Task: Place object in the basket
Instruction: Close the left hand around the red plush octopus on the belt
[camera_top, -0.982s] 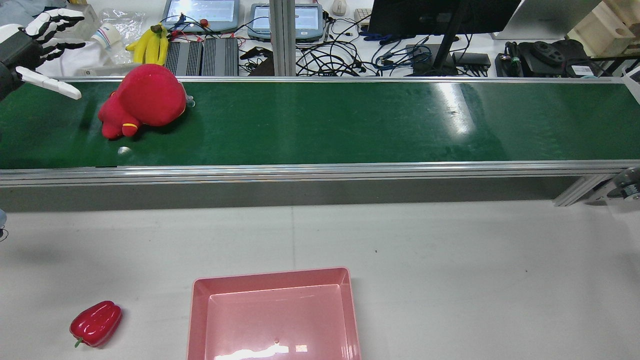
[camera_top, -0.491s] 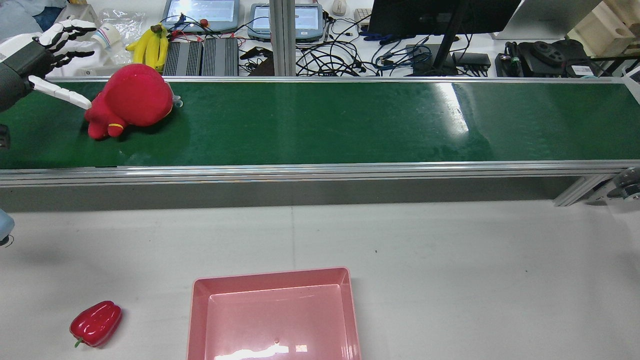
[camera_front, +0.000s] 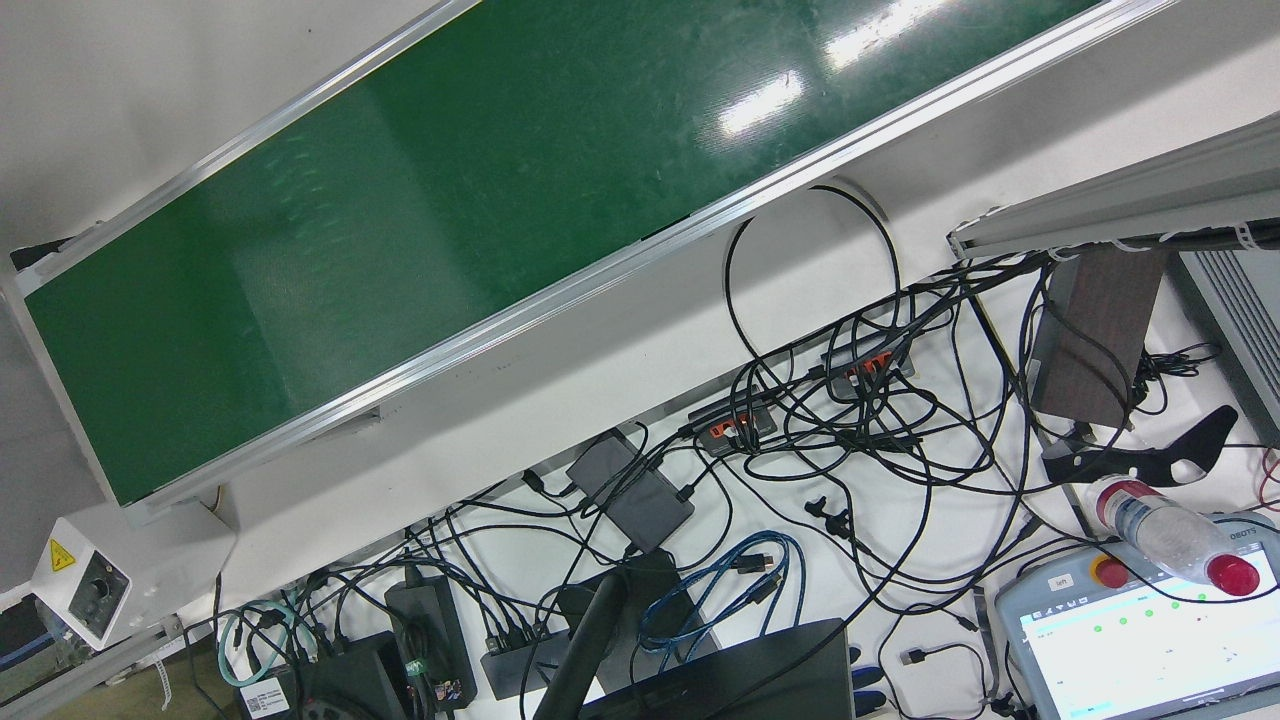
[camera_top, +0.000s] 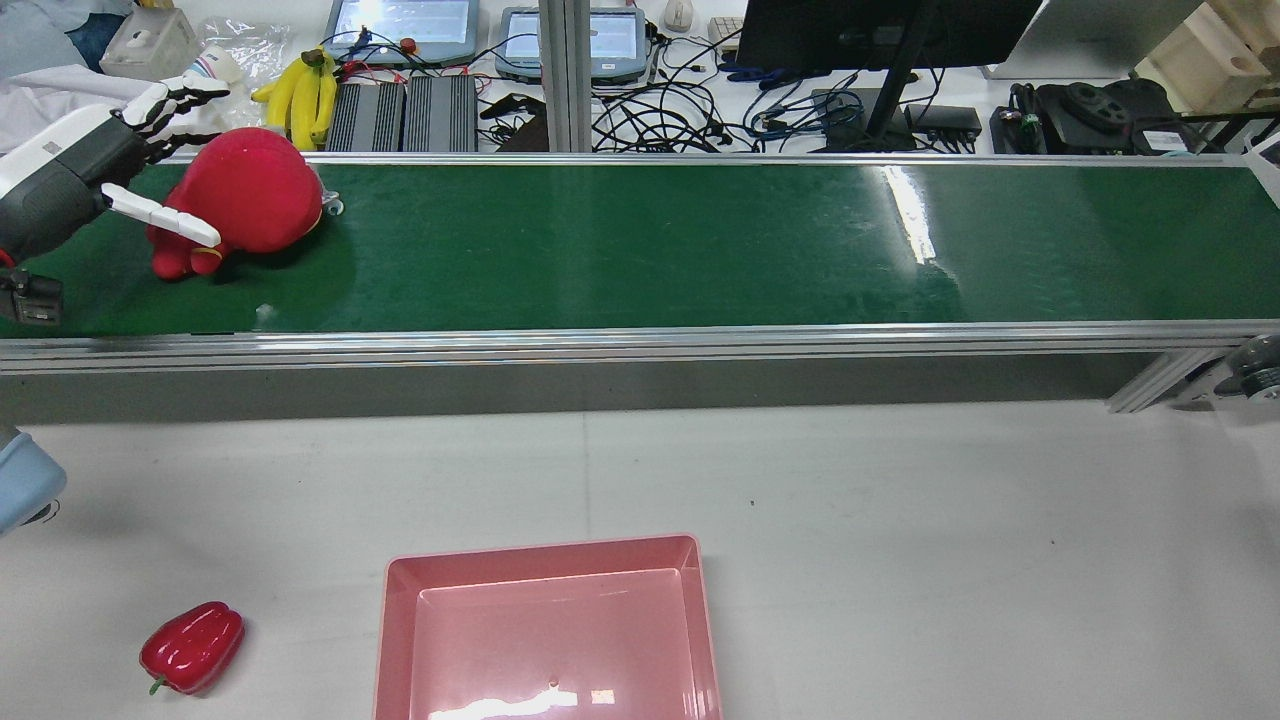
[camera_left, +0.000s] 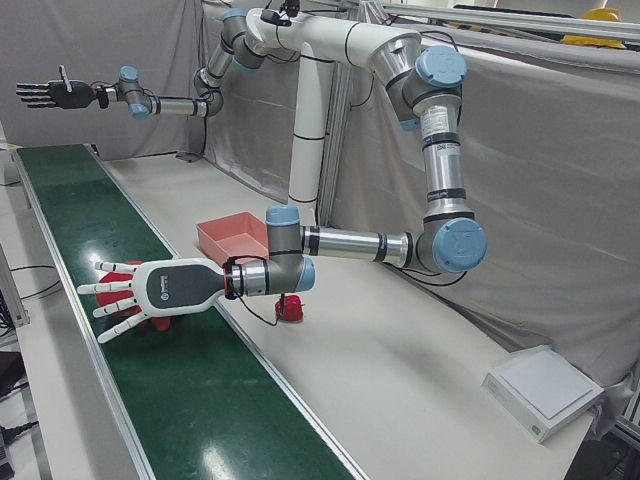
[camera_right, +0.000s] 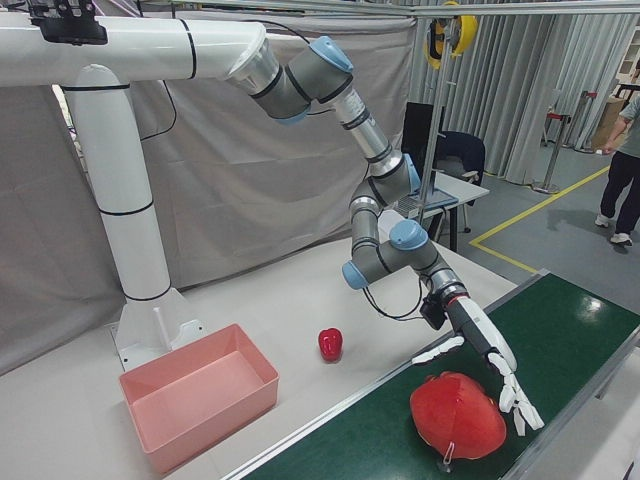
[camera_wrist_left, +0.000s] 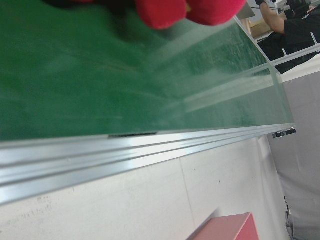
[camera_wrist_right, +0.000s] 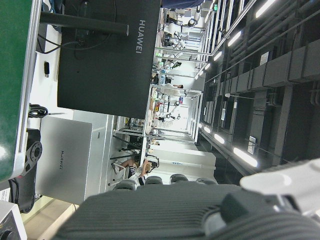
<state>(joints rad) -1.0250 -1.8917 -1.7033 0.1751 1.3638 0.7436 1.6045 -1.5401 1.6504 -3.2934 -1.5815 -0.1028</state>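
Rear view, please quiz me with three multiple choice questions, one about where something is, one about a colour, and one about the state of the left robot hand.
1. Where does the glossy red toy bell pepper lie?
A. in the shallow pink plastic basket
B. on the white table, to the view's left of the basket
C. on the green conveyor belt

2. What colour is the round plush toy on the green conveyor belt?
A. red
B. yellow
C. blue

3. What state is the left robot hand in?
A. shut on the pepper
B. resting inside the basket
C. open, fingers spread around the plush toy

Answers: 1 B, the pepper sits on bare table beside the shallow pink plastic basket. 2 A, its body is red. 3 C, the fingers are apart on either side of the toy.
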